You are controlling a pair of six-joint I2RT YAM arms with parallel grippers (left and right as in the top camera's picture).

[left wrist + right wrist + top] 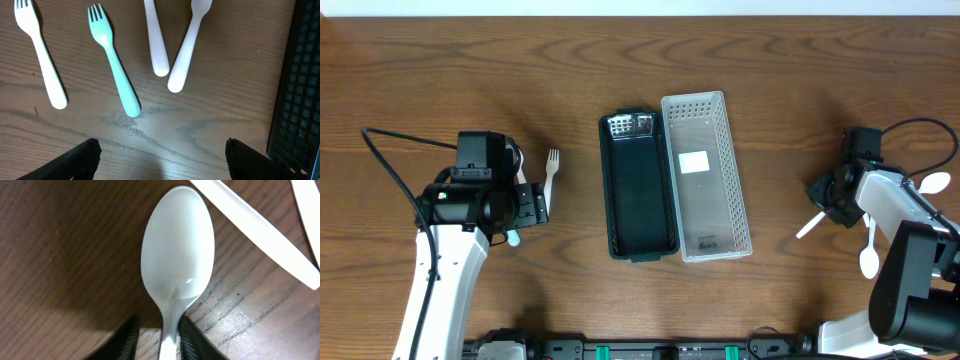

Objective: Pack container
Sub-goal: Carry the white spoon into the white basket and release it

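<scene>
Black container (640, 200) lies at the centre of the table (440, 70), long side touching a white perforated basket (712, 205) on its right. To the left of the container, the left wrist view shows a white fork (39, 57), a teal fork (114, 67) and two white handles (156, 42) that converge at their ends, all flat on the wood. The left gripper (162, 162) hovers above them, released, with its jaws spread wide and nothing between them. Well apart on the other side of the basket, the right gripper (162, 332) is closing on the neck of a white spoon (178, 247), bowl upward against the tabletop. Further white cutlery (255, 227) lies just beside it.
</scene>
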